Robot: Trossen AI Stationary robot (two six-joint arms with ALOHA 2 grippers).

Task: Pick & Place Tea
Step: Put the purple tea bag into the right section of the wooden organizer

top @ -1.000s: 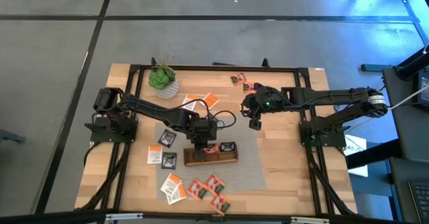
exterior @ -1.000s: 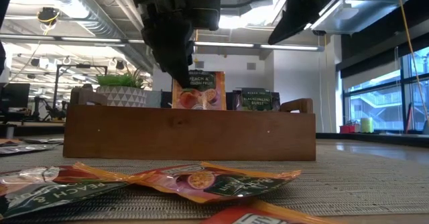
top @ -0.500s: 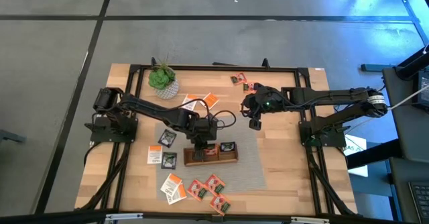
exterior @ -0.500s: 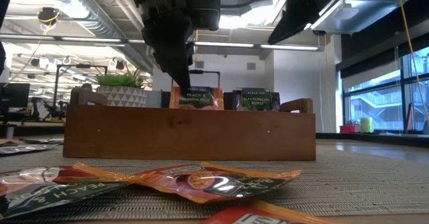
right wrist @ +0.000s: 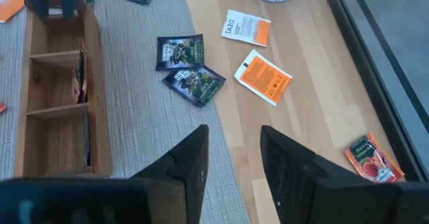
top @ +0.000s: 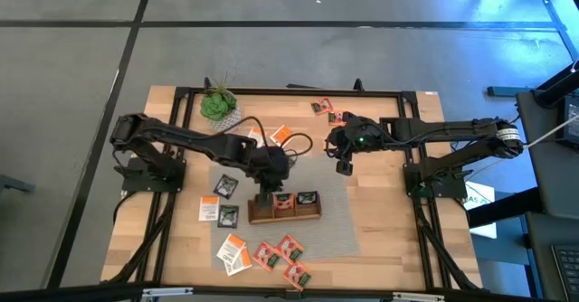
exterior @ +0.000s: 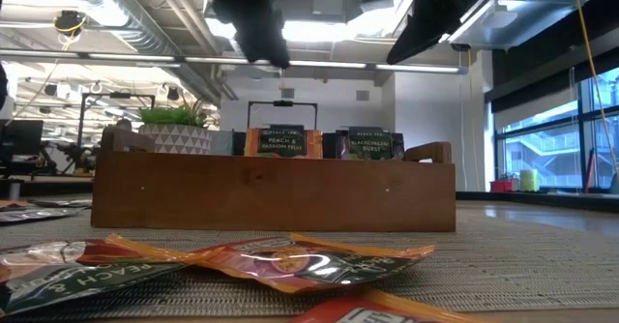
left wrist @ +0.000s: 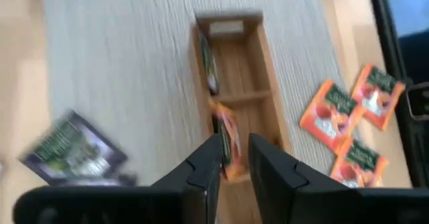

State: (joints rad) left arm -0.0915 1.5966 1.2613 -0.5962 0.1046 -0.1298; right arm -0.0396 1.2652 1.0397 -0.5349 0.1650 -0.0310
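2 claws hang empty: left claw (top: 264, 191), narrowly parted, above the tray (top: 285, 215); right claw (top: 344, 166) parted beside it.

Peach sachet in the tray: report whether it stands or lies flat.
Standing. The peach sachet sits upright in the tray's middle compartment, its label above the wall.

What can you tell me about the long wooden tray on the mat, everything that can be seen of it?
The wooden tray is a long, shallow brown box that looks like plain wood, with two dividers making three compartments and a raised handle at each end. It lies flat on the grey woven mat. The middle compartment holds an upright orange peach sachet, and a neighbouring end compartment holds an upright dark sachet; the third looks empty. The left gripper hangs above it, not touching.
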